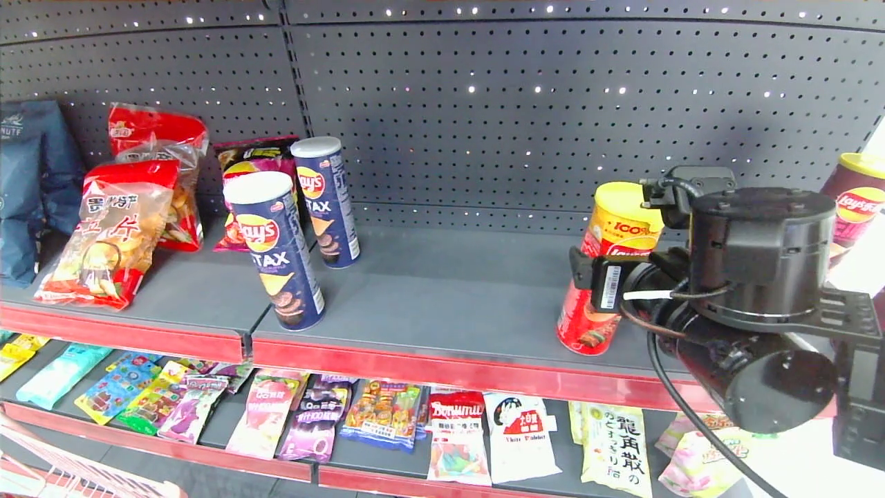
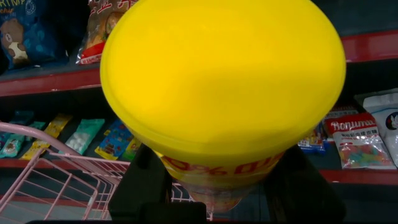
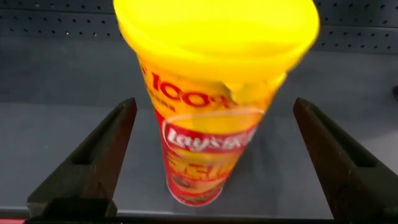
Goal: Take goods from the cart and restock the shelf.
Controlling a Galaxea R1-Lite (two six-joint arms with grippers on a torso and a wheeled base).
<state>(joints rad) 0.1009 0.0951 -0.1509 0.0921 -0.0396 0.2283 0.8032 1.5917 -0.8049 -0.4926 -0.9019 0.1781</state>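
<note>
Right tool stands wide, its two dark fingers spread either side of a red can without touching it. On my left wrist view the left tool is closed around the lower body of a second can, whose yellow lid faces the camera. Behind everything I see a grey pegboard as the back wall. Below it runs the upper shelf, grey with a red front strip. The red can, yellow-lidded, stands upright on the right part of this shelf, close to its front edge, with bare shelf around its base. A pink wire cart sits low beside the left arm, in front of the shelving. The lower shelf carries a row of flat packets lying side by side. Far left on the upper shelf lean dark blue bags, and next to them two red snack bags, one in front of the other. Two blue cans stand upright just right of those bags, one nearer the front edge, one farther back. At the far right edge I see a maroon can with a yellow lid, partly hidden by the right arm.
</note>
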